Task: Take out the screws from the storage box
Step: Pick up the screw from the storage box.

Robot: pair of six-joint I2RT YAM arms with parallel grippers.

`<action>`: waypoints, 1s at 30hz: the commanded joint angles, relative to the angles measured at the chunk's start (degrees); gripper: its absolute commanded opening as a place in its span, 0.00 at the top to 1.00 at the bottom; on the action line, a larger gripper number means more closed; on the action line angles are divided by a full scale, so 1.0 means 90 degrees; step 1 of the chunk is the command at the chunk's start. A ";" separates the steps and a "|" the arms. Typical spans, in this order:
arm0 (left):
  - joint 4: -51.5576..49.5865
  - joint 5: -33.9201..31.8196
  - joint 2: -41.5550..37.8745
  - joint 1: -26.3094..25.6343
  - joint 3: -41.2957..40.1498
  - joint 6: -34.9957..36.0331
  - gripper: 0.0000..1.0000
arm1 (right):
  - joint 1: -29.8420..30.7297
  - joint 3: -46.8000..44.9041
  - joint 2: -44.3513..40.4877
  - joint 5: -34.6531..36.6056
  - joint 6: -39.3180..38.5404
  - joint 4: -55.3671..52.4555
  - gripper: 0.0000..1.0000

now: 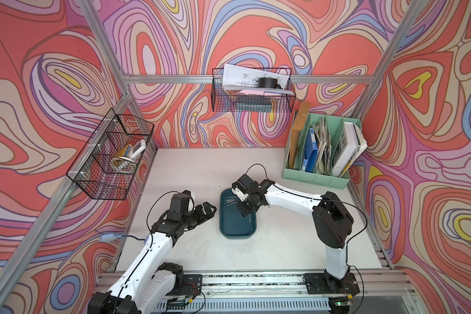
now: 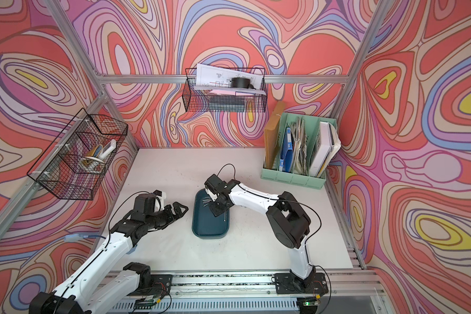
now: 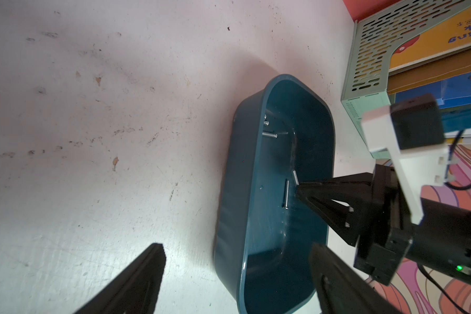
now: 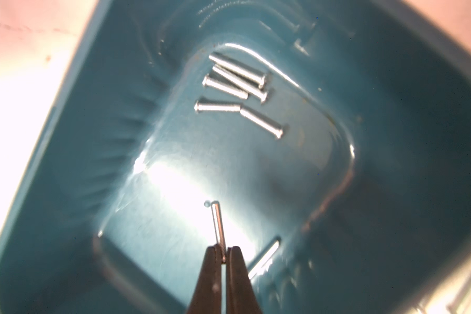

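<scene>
We see the right jaws pinching one screw [image 4: 218,225] by its tip inside the storage box [image 4: 65,168], left jaws wide open, scuffed white tabletop [image 1: 256,252], swirly walls [image 1: 256,32].

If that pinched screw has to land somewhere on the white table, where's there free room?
Widest bare patch: the table between the back wall and the storage box. Also bare: the strip from the box to the front rail. Crowded: inside the box, where the right fingers pinch one of the screws, and the narrow gap to the left fingers.

2 overhead, wrist views share storage box [image 3: 234,190]
</scene>
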 commanded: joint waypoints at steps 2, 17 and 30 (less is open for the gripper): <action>0.0032 0.0000 0.0002 -0.0056 0.0051 0.0039 0.11 | -0.0001 -0.0035 -0.0433 0.0333 0.0373 0.0120 1.00; 0.0109 0.0006 0.0108 -0.0061 0.0088 0.0044 0.11 | -0.0214 -0.0404 -0.1349 0.1179 0.0890 -0.0153 0.92; 0.0157 0.0047 0.0226 -0.0061 0.0100 0.0054 0.11 | 0.0392 0.0088 0.0090 0.0554 -0.0018 0.0211 0.71</action>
